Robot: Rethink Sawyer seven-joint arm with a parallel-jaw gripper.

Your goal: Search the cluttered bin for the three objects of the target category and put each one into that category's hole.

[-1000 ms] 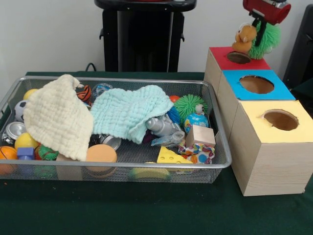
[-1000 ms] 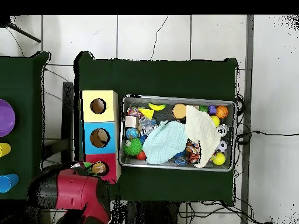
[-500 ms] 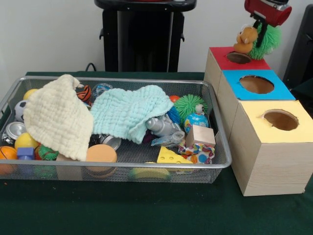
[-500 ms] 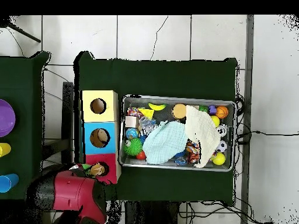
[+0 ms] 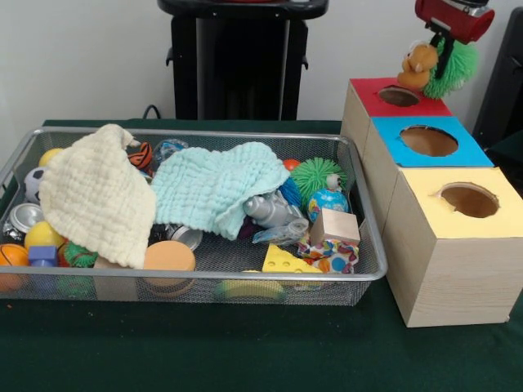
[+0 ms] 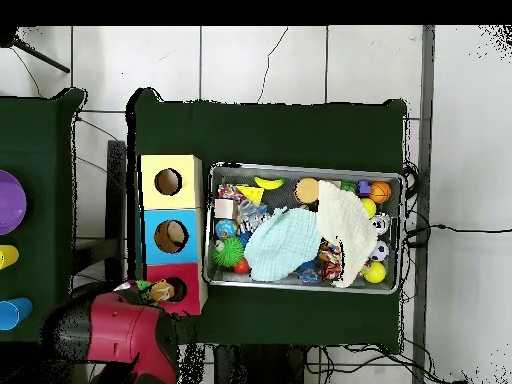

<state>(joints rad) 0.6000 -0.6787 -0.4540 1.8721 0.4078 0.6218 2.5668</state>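
Counter (image 5: 245, 359) w/ green cloth carries everything. Biggest item on it is the bin (image 5: 364, 269), wire mesh, packed full. Two cloths drape over the clutter: cream cloth (image 5: 94, 192) on the view's left, mint cloth (image 5: 214, 186) mid-bin, so I can't see what's under them.

Beside the bin, three boxes in a row: yellow box (image 5: 458, 245) nearest the camera, blue box (image 5: 425, 151) behind it, red box (image 5: 364, 94) at the back. Each has a round hole on top.

Arm (image 6: 120, 335) shows red in the overhead view, by the red box end. Pincer (image 5: 440, 51) hangs above and just behind the red box's hole (image 5: 400, 96), clamped on a bundle: a bear (image 5: 418, 64), orange-brown plush, plus a green puff (image 5: 456, 67), spiky, pressed against it. Can't tell if it grips both or only one w/ the other snagged.

My read on handling: both look soft, light, squashy; the plush will deform under the squeeze, so no breakage worry. Puff's spikes prob. grabby, may cling to the bear or the fingers on release. Best hold on the bear is across the body, not a limb.

Smaller stuff in bin: second puff (image 5: 317, 175), globe ball (image 5: 328, 202), wood block (image 5: 335, 226), cheese wedge (image 5: 290, 260), orange disc (image 5: 169, 256).
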